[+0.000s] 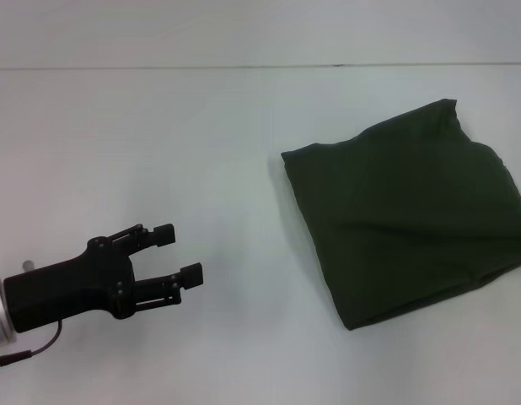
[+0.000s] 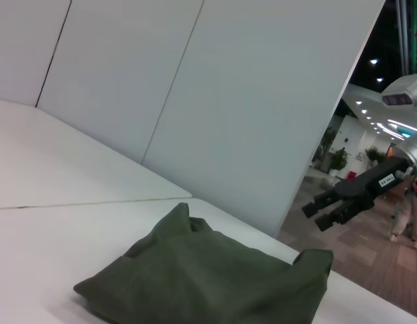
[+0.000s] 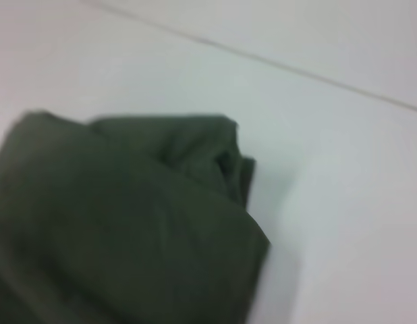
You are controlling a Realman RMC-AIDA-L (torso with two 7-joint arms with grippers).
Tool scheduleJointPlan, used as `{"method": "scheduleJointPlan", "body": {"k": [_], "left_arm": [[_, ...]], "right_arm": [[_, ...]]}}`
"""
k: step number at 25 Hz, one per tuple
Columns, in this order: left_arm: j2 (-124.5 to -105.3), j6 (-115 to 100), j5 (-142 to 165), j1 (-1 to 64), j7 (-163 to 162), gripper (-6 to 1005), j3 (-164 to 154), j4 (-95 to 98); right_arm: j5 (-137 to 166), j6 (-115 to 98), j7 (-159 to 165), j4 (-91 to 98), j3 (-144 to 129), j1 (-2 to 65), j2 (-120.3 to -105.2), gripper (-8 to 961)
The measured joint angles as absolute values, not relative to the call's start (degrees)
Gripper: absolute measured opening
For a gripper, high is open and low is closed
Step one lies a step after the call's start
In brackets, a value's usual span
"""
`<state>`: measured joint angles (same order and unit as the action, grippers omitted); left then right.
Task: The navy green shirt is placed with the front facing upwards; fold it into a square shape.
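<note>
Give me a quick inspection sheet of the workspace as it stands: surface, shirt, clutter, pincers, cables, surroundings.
Surface: white table, a thin seam line running across its far part.
Job's things: navy green shirt lies folded into a rough square on the robot's right side of the table, corners slightly puffed; no lettering shows.
Clutter: nothing seen.
Grippers: left pincer open, above the table's near left, apart from the shirt. Right pincer visible in the left wrist view, raised off the table beyond the shirt; it is open.
Cables: a thin dark cable by the left wrist.
Surroundings: white wall panels; a lit hall beyond them.
</note>
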<state>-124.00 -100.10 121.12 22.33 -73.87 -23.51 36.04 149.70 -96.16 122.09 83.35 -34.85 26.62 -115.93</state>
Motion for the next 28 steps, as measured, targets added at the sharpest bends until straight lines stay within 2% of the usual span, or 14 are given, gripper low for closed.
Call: {"method": "scheduleJointPlan", "body": {"k": [13,28], "left_arm": [[-124.02,-100.0,120.5,22.7,-73.9,899,-23.6,35.7],[-123.49,-104.0,121.1,22.7,-73.6,899,-32.4,39.8]], "right_arm": [[140.8,-85.4,119.7,62.6,-31.1,27.8,-115.83,926],[139.7,-78.2,122.8,57.2,-32.2,29.9,-115.68,924]]}}
